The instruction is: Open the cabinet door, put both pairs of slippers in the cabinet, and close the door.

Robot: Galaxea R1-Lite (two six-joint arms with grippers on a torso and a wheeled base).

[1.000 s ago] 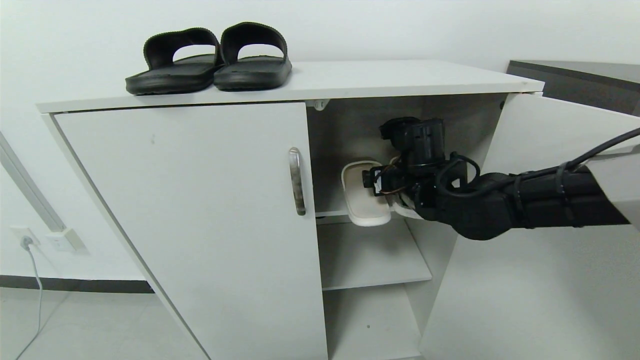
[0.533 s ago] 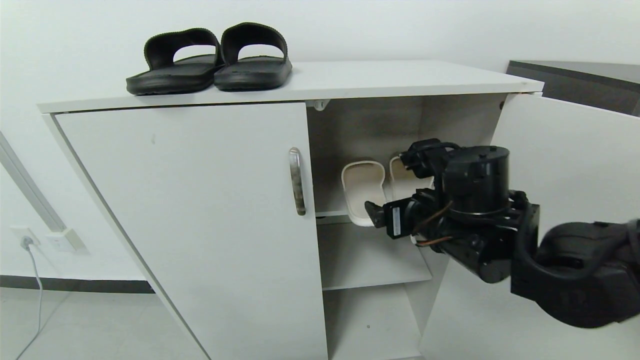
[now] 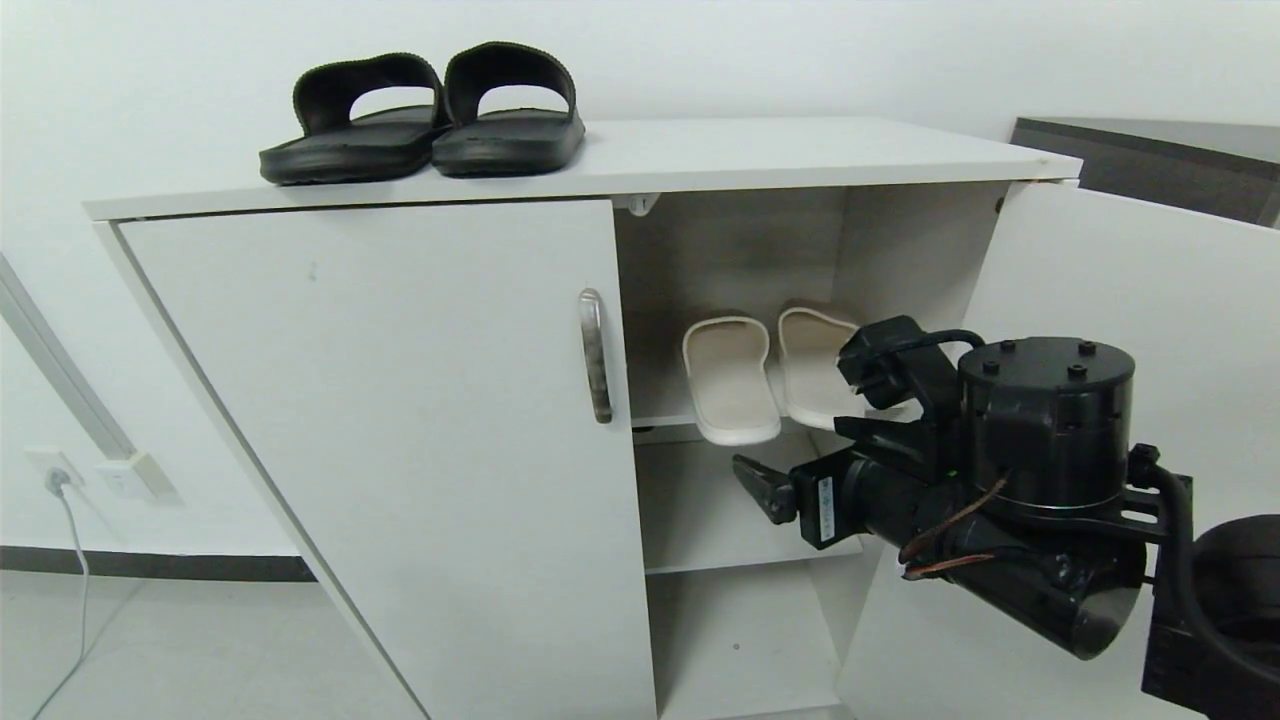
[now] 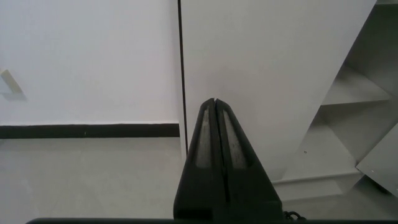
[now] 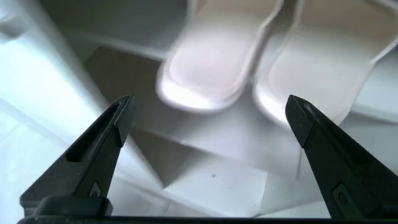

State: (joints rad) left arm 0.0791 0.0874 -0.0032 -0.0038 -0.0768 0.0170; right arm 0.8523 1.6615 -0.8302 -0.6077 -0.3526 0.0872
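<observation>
Black slippers lie side by side on top of the cabinet, left end; right gripper, spread open and empty, hangs lower by its open side.

Right arm: matte black throughout. Drum-shaped joint housing with a flat top and a ring of small screw heads. Thin copper-brown wires run under it; a thick black cable loops behind. White label at the base of the right claw. Left claw: black tapered fingers, grey inner pads.
</observation>
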